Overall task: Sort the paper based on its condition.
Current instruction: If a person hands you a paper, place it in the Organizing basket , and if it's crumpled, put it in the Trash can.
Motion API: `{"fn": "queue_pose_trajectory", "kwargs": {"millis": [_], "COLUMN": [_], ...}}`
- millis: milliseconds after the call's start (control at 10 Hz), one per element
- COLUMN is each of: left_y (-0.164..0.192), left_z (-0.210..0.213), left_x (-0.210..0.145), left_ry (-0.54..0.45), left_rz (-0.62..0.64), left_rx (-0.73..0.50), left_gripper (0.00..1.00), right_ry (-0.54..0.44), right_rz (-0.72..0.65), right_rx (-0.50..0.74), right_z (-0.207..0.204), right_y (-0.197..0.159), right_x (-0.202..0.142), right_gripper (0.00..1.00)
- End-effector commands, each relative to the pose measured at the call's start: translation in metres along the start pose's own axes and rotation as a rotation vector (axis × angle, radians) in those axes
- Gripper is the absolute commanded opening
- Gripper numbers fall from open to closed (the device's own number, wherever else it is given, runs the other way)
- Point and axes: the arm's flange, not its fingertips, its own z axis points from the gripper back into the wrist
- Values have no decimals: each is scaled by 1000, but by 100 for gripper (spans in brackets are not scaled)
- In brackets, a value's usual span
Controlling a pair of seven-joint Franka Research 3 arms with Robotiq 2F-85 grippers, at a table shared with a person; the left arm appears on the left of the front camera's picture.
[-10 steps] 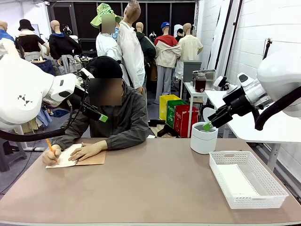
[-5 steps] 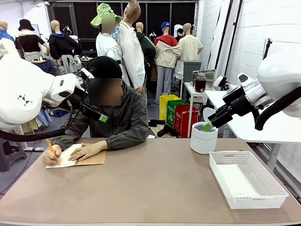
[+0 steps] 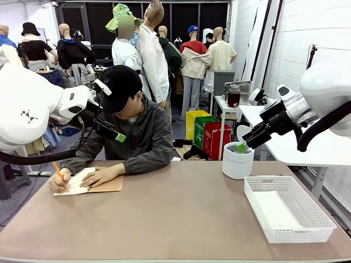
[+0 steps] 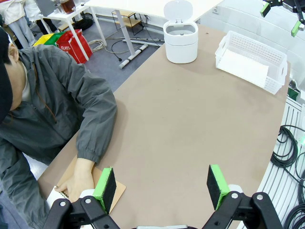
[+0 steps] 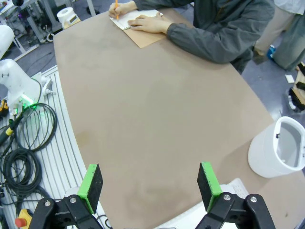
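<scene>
A flat white sheet of paper lies inside the white mesh basket at the table's right; in the left wrist view the paper rests on the basket's floor. At the far left a person writes with an orange pencil in a spiral notebook with a tan cover. My left gripper hangs open high above the table near the person's arm. My right gripper is open too, raised over the table's right side, with nothing between its pads.
A white round bin with its lid up stands behind the basket at the far right. The person's other hand rests on the notebook. Cables lie beside the table on the robot's side. The brown tabletop is bare in the middle.
</scene>
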Motion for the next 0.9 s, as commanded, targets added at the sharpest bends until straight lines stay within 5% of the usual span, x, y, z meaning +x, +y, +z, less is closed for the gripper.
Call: {"fn": "queue_pose_trajectory", "kwargs": {"millis": [0,800], "left_y": [0,0], "left_z": [0,0], "left_x": [-1,-1], "left_ry": [2,2], "left_rz": [11,11], "left_rx": [-7,-7], "left_gripper": [100,100], "right_ry": [-9,-9], "right_rz": [1,1], "right_rx": [14,14], "right_z": [-1,-1], "right_y": [0,0], "right_x": [1,1], "right_gripper": [100,100]}}
